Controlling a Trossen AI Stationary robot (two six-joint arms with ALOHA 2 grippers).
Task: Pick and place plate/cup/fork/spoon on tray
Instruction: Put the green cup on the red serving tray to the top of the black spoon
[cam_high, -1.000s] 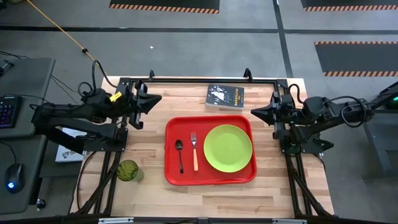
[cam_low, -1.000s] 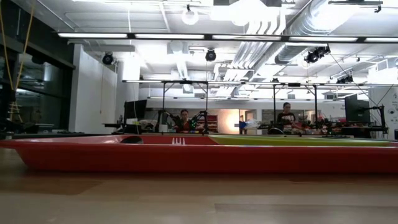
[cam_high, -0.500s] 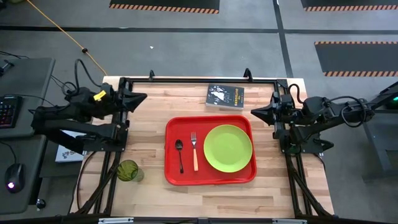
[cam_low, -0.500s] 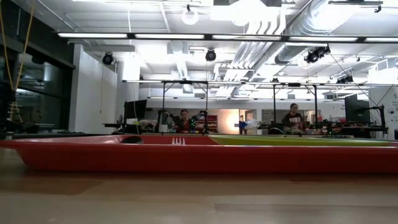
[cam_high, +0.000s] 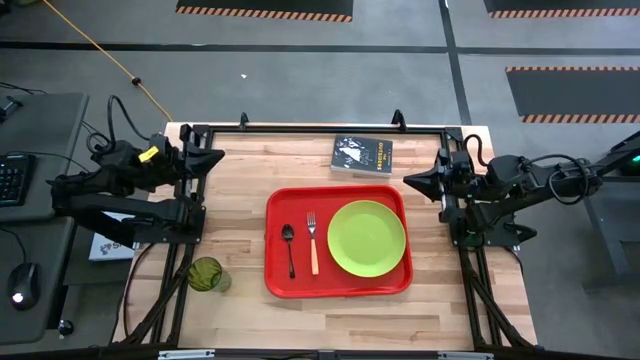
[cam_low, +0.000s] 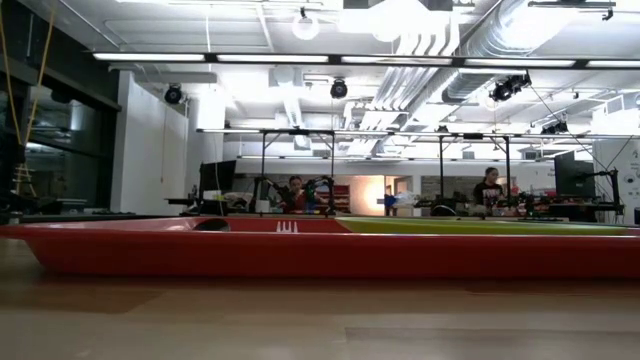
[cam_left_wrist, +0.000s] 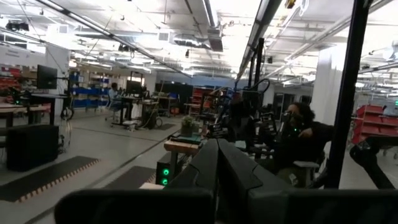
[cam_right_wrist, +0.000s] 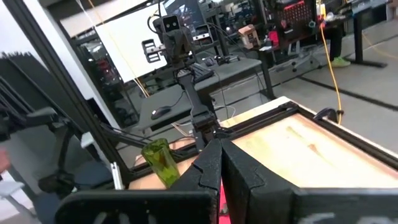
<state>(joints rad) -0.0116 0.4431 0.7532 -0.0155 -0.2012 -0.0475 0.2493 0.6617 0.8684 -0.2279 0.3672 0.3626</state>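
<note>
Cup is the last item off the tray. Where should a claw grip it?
Likely across the cup's side walls, coming from above: it stands upright with clear table all around. The left claw is nearer; tray sits to the cup's right.

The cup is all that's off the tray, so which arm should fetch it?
Likely the left. The cup stands on the table's left side, below the left gripper; the tray separates it from the right gripper.

Pale wood table, butcher-block strips, smooth satin. Glossy red plastic tray; on it matt lime plastic plate, dark shiny metal spoon, fork with bright metal tines and matt orange plastic handle. Off tray: translucent green plastic cup; black book, slightly glossy paper cover.
</note>
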